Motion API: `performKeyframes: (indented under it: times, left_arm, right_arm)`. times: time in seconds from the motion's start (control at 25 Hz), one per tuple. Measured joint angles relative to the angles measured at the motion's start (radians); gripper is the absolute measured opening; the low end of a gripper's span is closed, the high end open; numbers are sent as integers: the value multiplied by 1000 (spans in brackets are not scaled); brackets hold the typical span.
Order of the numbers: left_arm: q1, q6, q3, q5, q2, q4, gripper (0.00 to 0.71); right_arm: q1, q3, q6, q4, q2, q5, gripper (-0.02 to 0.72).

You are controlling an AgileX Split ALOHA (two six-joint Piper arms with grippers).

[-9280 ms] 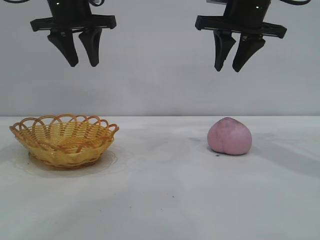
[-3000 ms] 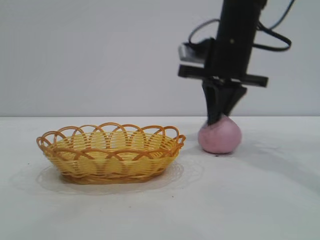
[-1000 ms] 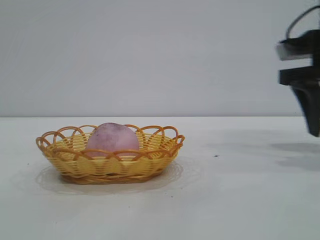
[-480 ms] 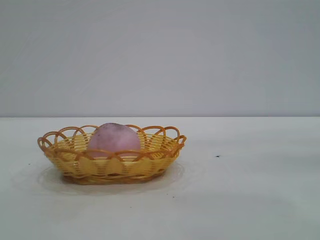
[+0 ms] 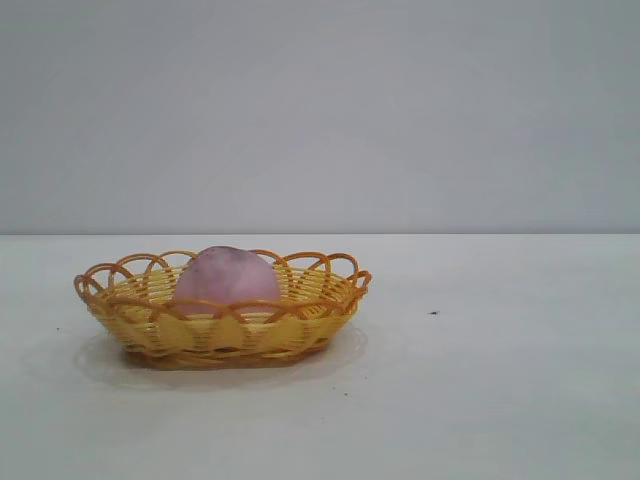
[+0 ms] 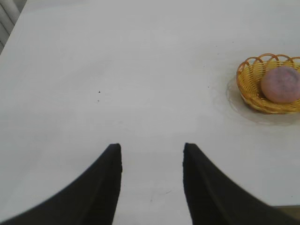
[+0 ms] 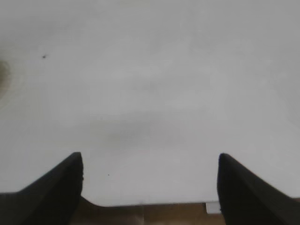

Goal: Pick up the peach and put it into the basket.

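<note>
At the left of the exterior view we found the basket (image 5: 222, 320) standing on the white table (image 5: 480, 380), its long axis running across the view, left to right. One peach (image 5: 227, 277) sat inside it, a little left of the basket's middle, its rounded top rising above the looped rim. We counted one basket and one peach, nothing more on the table save a few small dark specks.

Neither arm showed in the exterior view. In the left wrist view the left gripper (image 6: 151, 180) hung above bare table with its fingers spread apart and nothing between them; the basket (image 6: 253, 91) with the peach (image 6: 280, 84) in it lay well away from it, off to one side. In the right wrist view the right gripper (image 7: 150, 187) was likewise released, its fingers (image 7: 61, 180) wide apart over bare table near the table's edge, and only a blurred sliver of the basket, and no peach, appeared at the left edge.

We judged the task complete: the fruit lay where it was wanted. Of the two arms, the left seemed the one with the basket in clearer sight, but no further grasp looked called for.
</note>
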Motion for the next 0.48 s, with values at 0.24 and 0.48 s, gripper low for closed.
performKeyframes:
  times: [0.24, 0.48]
  left_arm:
    - [0, 0, 0, 0, 0, 0, 268]
    - [4, 0, 0, 0, 0, 0, 268]
  right_arm:
    - [0, 31, -62, 28, -40, -75, 509]
    - [0, 38, -77, 35, -74, -89, 509]
